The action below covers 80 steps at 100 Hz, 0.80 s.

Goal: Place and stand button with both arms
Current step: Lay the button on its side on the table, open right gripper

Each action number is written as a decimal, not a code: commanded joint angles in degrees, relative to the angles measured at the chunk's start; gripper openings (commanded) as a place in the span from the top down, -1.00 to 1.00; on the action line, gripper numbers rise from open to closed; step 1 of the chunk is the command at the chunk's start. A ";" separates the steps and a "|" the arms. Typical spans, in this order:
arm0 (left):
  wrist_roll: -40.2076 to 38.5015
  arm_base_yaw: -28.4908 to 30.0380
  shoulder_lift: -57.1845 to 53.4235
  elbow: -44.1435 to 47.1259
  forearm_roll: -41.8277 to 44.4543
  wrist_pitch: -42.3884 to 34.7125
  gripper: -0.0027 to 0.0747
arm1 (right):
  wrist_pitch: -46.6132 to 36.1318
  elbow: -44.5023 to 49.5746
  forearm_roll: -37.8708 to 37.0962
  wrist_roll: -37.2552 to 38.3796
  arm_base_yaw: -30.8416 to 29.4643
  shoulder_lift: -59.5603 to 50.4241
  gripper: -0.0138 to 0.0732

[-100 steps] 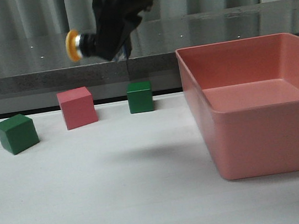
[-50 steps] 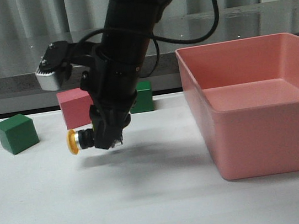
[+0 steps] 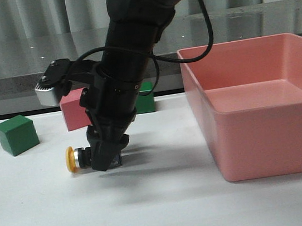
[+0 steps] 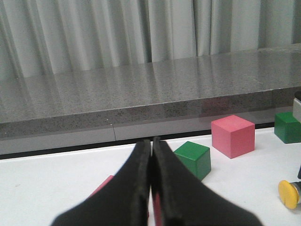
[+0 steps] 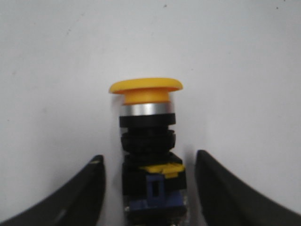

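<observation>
Setting is judged a robotics lab bench. A plain white table [image 3: 53, 216] is backed by a grey speckled ledge [image 4: 141, 94] and grey curtains [image 4: 94, 33]. Test props are laid out: 2 green cubes [image 3: 16, 134], 1 pink cube [image 3: 77, 108], 1 pink bin [image 3: 263, 108].

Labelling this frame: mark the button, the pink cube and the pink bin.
button [image 5: 146, 98]: right wrist view, on the yellow cap.
pink cube [image 4: 233, 136]: left wrist view, on its front face.
pink bin [image 3: 267, 136]: front view, on the near outer wall.
</observation>
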 commanded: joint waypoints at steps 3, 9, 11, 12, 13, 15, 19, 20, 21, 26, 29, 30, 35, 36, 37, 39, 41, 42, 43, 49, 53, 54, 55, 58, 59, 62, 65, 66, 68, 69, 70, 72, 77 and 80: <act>-0.33 0.19 -1.80 2.62 -0.12 -4.81 0.98 | -1.44 -1.86 1.46 -0.61 0.02 -3.84 -0.79; -0.33 0.19 -1.80 2.62 -0.12 -4.81 0.98 | -0.91 -2.42 1.46 -0.03 0.02 -4.33 -0.77; -0.33 0.19 -1.80 2.62 -0.12 -4.81 0.98 | -0.58 -2.71 1.46 0.11 0.02 -4.69 -0.76; -0.33 0.19 -1.80 2.62 -0.12 -4.81 0.98 | -0.44 -2.71 1.46 0.25 0.02 -4.80 -0.75; -0.33 0.19 -1.80 2.62 -0.12 -4.81 0.98 | -0.15 -2.94 1.46 0.51 0.02 -4.97 -0.75; -0.33 0.19 -1.80 2.62 -0.12 -4.81 0.98 | 0.04 -3.14 1.40 0.75 0.02 -5.25 -0.75; -0.33 0.19 -1.80 2.62 -0.12 -4.81 0.98 | 0.94 -3.76 1.40 1.73 -0.15 -6.16 -0.74; -0.33 0.19 -1.80 2.62 -0.12 -4.81 0.98 | 1.09 -4.04 1.40 2.13 -0.14 -6.55 -0.74; -0.33 0.19 -1.80 2.62 -0.12 -4.81 0.98 | 1.51 -4.34 1.40 2.62 -0.14 -7.29 -0.74; -0.33 0.19 -1.80 2.62 -0.12 -4.81 0.98 | 3.07 -5.24 1.34 4.31 -0.45 -8.59 -0.74; -0.33 0.19 -1.80 2.62 -0.12 -4.81 0.98 | 4.03 -5.92 1.21 5.61 -0.75 -10.09 -0.73; -0.33 0.19 -1.80 2.62 -0.12 -4.81 0.98 | 4.53 -6.05 1.14 6.31 -0.76 -10.76 -0.73; -0.33 0.19 -1.80 2.62 -0.12 -4.81 0.98 | 6.05 -6.80 0.80 9.10 -1.48 -13.25 -0.66; -0.33 0.19 -1.80 2.62 -0.12 -4.81 0.98 | 6.43 -6.93 0.75 9.99 -1.75 -14.02 -0.62; -0.33 0.19 -1.80 2.62 -0.12 -4.81 0.98 | 6.62 -6.99 0.69 10.44 -1.90 -14.40 -0.60; -0.33 0.19 -1.80 2.62 -0.12 -4.81 0.98 | 7.00 -7.04 0.69 11.68 -2.30 -15.56 -0.56; -0.33 0.19 -1.80 2.62 -0.12 -4.81 0.98 | 7.61 -7.04 0.69 12.79 -3.03 -16.81 -0.44; -0.33 0.19 -1.80 2.62 -0.12 -4.81 0.98 | 7.75 -7.04 0.69 13.11 -3.03 -17.22 -0.41; -0.33 0.19 -1.80 2.62 -0.12 -4.81 0.98 | 7.92 -7.04 0.69 13.47 -3.44 -17.63 -0.37; -0.33 0.19 -1.80 2.62 -0.12 -4.81 0.98 | 9.77 -7.04 0.69 16.61 -5.38 -21.13 0.00; -0.33 0.19 -1.80 2.62 -0.12 -4.81 0.98 | 11.25 -7.04 0.69 18.82 -7.38 -23.39 0.29; -0.33 0.19 -1.80 2.62 -0.12 -4.81 0.98 | 11.81 -7.04 0.69 19.57 -7.69 -24.12 0.38; -0.33 0.19 -1.80 2.62 -0.12 -4.81 0.98 | 12.09 -7.04 0.69 19.91 -8.31 -24.46 0.43; -0.33 0.19 -1.80 2.62 -0.12 -4.81 0.98 | 13.22 -7.04 0.69 21.37 -9.62 -25.82 0.62; -0.33 0.19 -1.80 2.62 -0.12 -4.81 0.98 | 13.80 -7.04 0.69 22.08 -9.98 -26.48 0.71; -0.33 0.19 -1.80 2.62 -0.12 -4.81 0.98 | 14.97 -6.98 0.69 23.39 -11.75 -27.77 0.89; -0.33 0.19 -1.80 2.62 -0.12 -4.81 0.98 | 15.95 -6.98 0.69 25.00 -13.22 -29.01 0.87; -0.33 0.19 -1.80 2.62 -0.12 -4.81 0.98 | 16.48 -6.98 0.69 25.78 -13.58 -29.54 0.86; -0.33 0.19 -1.80 2.62 -0.12 -4.81 0.98 | 17.17 -6.98 0.69 26.90 -14.72 -30.36 0.85; -0.33 0.19 -1.80 2.62 -0.12 -4.81 0.98 | 17.42 -6.98 0.69 27.29 -15.49 -30.63 0.86; -0.33 0.19 -1.80 2.62 -0.12 -4.81 0.98 | 17.61 -6.98 0.69 27.99 -15.49 -30.92 0.86; -0.33 0.19 -1.80 2.62 -0.12 -4.81 0.98 | 18.26 -6.98 0.69 28.74 -17.01 -31.71 0.86; -0.33 0.19 -1.80 2.62 -0.12 -4.81 0.98 | 19.59 -6.93 0.69 31.83 -19.64 -33.73 0.86; -0.33 0.19 -1.80 2.62 -0.12 -4.81 0.98 | 20.36 -6.71 0.69 33.21 -21.10 -34.78 0.86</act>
